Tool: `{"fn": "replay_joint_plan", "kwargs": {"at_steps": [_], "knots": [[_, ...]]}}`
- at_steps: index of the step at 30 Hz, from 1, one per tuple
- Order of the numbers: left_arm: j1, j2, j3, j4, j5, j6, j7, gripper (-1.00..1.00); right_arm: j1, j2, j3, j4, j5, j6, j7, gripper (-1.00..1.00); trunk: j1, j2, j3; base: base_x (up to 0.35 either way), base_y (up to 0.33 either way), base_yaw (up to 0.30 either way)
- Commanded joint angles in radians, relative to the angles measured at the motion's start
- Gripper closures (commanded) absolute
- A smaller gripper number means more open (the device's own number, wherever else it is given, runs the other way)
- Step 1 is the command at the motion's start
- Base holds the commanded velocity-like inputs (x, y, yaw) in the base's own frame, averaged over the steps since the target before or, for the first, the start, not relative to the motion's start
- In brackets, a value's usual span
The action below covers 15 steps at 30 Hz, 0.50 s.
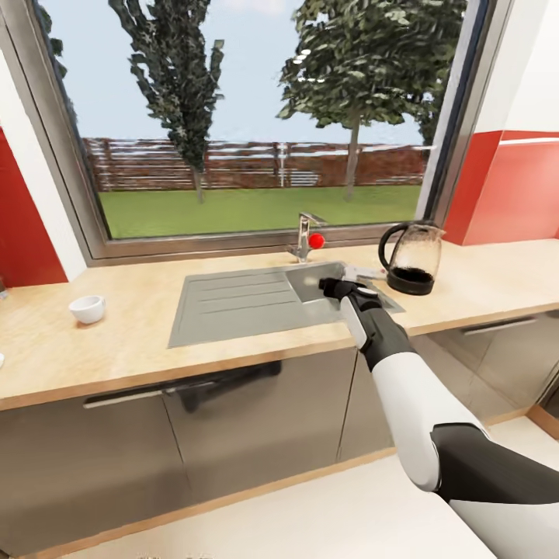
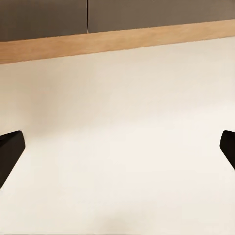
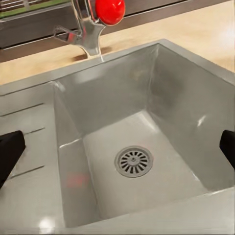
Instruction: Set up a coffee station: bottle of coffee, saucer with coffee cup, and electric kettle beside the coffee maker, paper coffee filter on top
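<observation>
In the head view the electric kettle (image 1: 411, 258) stands upright near the back edge of the countertop (image 1: 116, 341), just beside the sink (image 1: 233, 307) on its right, with the handle pointing toward the sink, and the right gripper (image 1: 347, 281) hangs over the basin, so the kettle lies ahead and right of this nearer arm; the coffee cup (image 1: 87, 308) sits far toward the countertop's left end. In the left wrist view the left gripper (image 2: 117, 149) has its fingers wide apart above the pale floor (image 2: 122, 147). In the right wrist view the fingers are also apart, empty, over the drain (image 3: 133, 160) and below the faucet (image 3: 90, 24).

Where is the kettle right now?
In the head view, the electric kettle stands on the wooden countertop to the right of the sink, under the window, just beyond the right claw.
</observation>
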Motion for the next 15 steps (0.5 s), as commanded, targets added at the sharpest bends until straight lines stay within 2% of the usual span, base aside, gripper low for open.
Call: {"fn": "replay_joint_plan", "kwargs": {"at_steps": [1, 6, 11, 12, 13, 15], "knots": [[-0.001, 0.001, -0.007, 0.001, 0.011, -0.003, -0.003, -1.0, 0.0, 0.0, -0.001, -0.001, -0.011, 0.003, -0.006, -1.0, 0.0, -0.001, -0.001, 0.002, -0.002, 0.268], [-0.001, 0.001, -0.007, 0.001, 0.011, -0.003, -0.003, -1.0, 0.0, 0.0, -0.001, -0.001, -0.014, 0.002, -0.006, -1.0, 0.0, -0.001, -0.001, 0.003, -0.002, 0.214], [-0.001, 0.001, -0.004, 0.001, 0.011, -0.003, -0.002, -1.0, 0.0, 0.0, -0.002, -0.001, -0.014, -0.001, -0.01, -1.0, 0.0, -0.001, -0.001, 0.139, -0.099, 0.057], [-0.001, 0.001, 0.008, 0.001, 0.011, -0.003, -0.002, -1.0, 0.0, -0.001, -0.002, -0.003, -0.013, -0.001, -0.033, -1.0, 0.0, -0.001, -0.001, 0.227, -0.165, 0.012], [-0.001, 0.001, 0.019, 0.001, 0.011, -0.002, -0.002, -1.0, 0.0, -0.001, -0.001, -0.004, -0.013, -0.002, -0.1, -1.0, 0.0, -0.001, -0.001, 0.138, -0.101, 0.005], [-0.001, 0.001, 0.024, 0.001, 0.011, -0.002, -0.003, -1.0, 0.0, -0.001, 0.0, -0.006, -0.013, -0.002, -0.165, -1.0, 0.0, -0.001, -0.001, 0.073, -0.053, 0.003]]}}
